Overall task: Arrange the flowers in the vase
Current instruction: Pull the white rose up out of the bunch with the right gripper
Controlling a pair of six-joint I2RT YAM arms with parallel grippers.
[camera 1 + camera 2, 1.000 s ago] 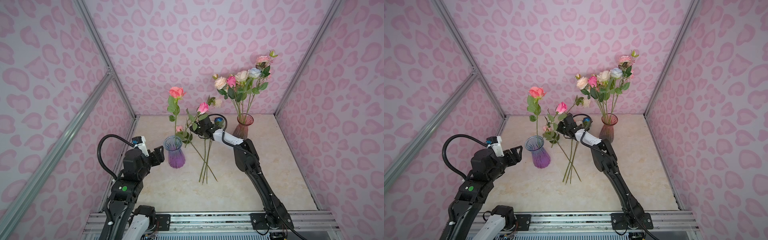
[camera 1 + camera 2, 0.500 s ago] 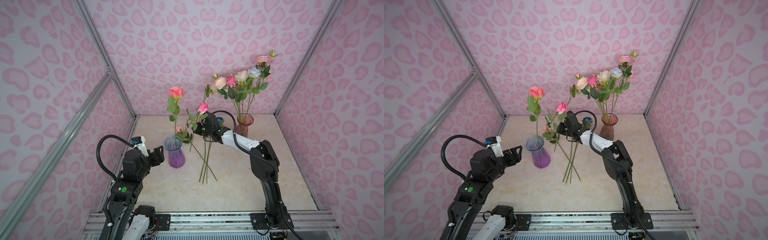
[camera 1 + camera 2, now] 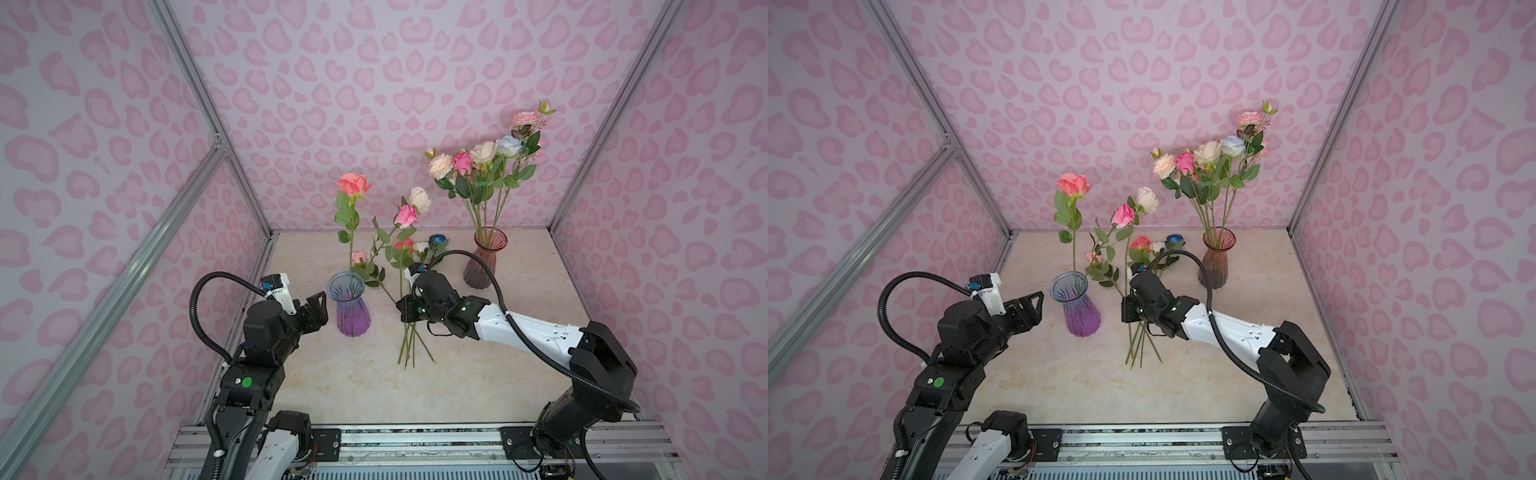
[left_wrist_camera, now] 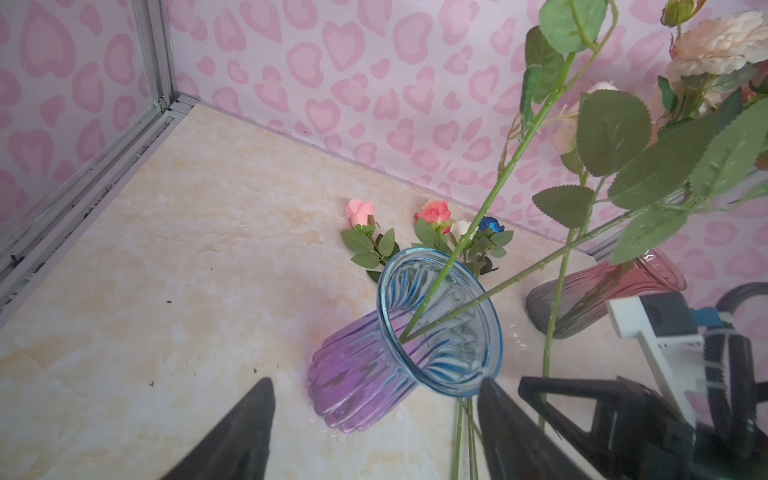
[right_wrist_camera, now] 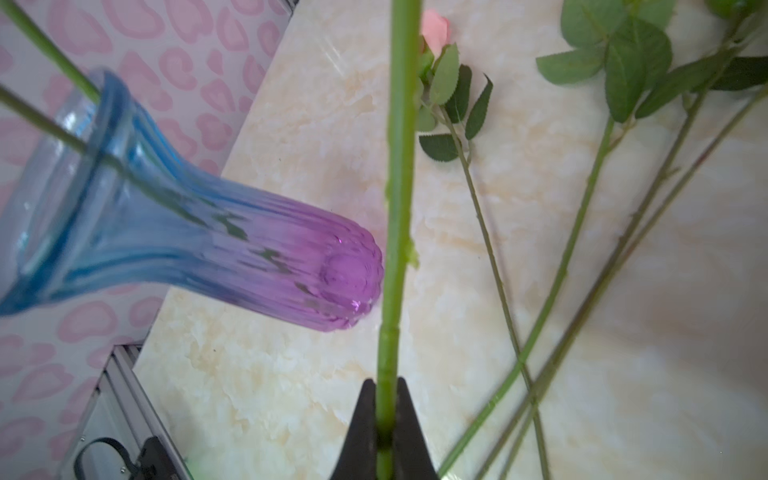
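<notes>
Clock directions are read in both top views, with 12 o'clock at the back wall (image 3: 374, 83). Two glass vases are standing on the tabletop (image 3: 332, 395). A blue-and-purple vase (image 3: 348, 307) is at about 9 o'clock of its middle and a red vase (image 3: 485, 262) at about 1 o'clock, well apart.

The red vase is carrying a bunch (image 3: 482, 166) in which five open blooms can be counted: peach, pink, cream, pale blue and a pink one topmost. The blue-and-purple vase is holding two stems. One is a coral rose (image 3: 353, 185) rising straight, the other a pink rose (image 3: 406, 215) leaning toward 2 o'clock.

Four more roses are lying on the tabletop toward 12 o'clock, blooms nearest the wall: a small pink rose (image 4: 359, 212), a red rose (image 4: 434, 212), a white rose (image 4: 460, 227) and a dark blue rose (image 4: 492, 224). Their stems are crossing between the two vases.

The right fingers (image 5: 363, 419) are pinching tight on the green stem (image 5: 399, 208) of one cream rose (image 3: 419, 198). This rose is standing nearly upright just at 3 o'clock of the blue-and-purple vase, outside it. The left fingers (image 3: 318, 300) are spread wide, gripping nothing, and hovering just at 9 o'clock of that vase, apart from the glass.
</notes>
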